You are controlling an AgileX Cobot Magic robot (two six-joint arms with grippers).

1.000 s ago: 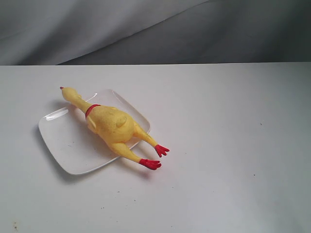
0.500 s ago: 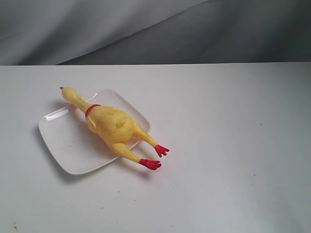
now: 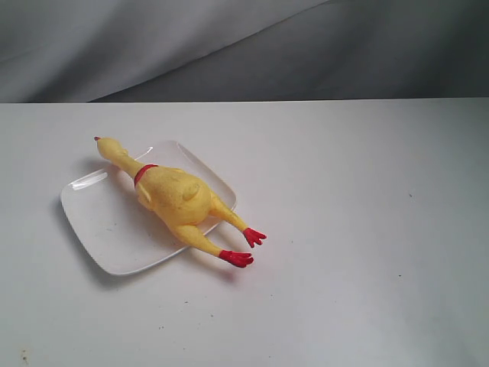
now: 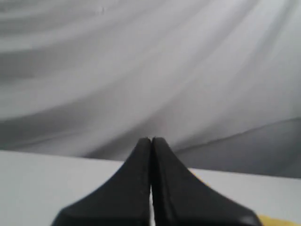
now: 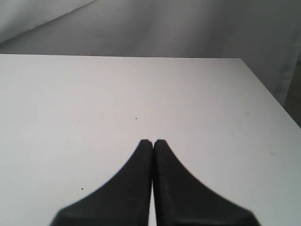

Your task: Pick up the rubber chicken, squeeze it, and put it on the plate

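Jaws together; chicken (image 3: 174,195) across plate (image 3: 107,225) edge

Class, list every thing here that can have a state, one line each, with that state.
rubber chicken: lying across the plate, head and feet past its edges, unheld.
plate: flat on the table, bearing the chicken.
left gripper: shut, empty.
right gripper: shut, empty.
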